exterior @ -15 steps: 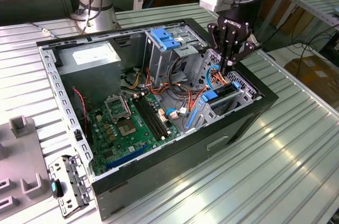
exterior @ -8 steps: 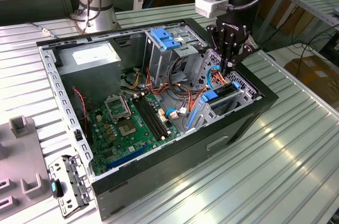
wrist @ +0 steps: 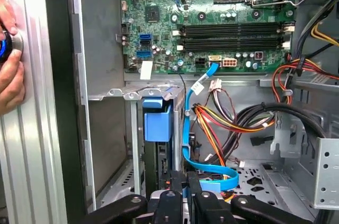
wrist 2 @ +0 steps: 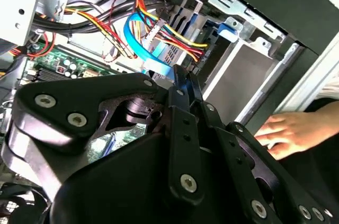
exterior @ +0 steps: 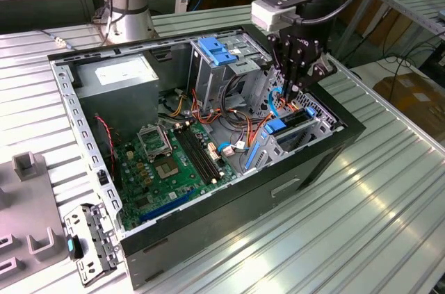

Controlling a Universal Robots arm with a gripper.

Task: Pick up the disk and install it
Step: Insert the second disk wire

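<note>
Disk (wrist: 158, 123), dark-bodied in a bright blue carrier, stands on edge in the metal drive cage (wrist: 132, 95) at the front corner of the open computer case (exterior: 229, 203). The gripper (exterior: 295, 85) hangs just above it, its black fingers (wrist: 180, 195) drawn together at the blue ribbon cable. Farther in lie the coloured wiring (wrist: 233, 123) and green motherboard (wrist: 212, 17). A hand (wrist: 9, 65) rests on the table edge.

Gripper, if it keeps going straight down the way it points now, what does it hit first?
Probably the disk seated in the drive cage; the gripper hangs right above it. The blue cable runs right up to its fingertips, whether between them or not unclear.
</note>
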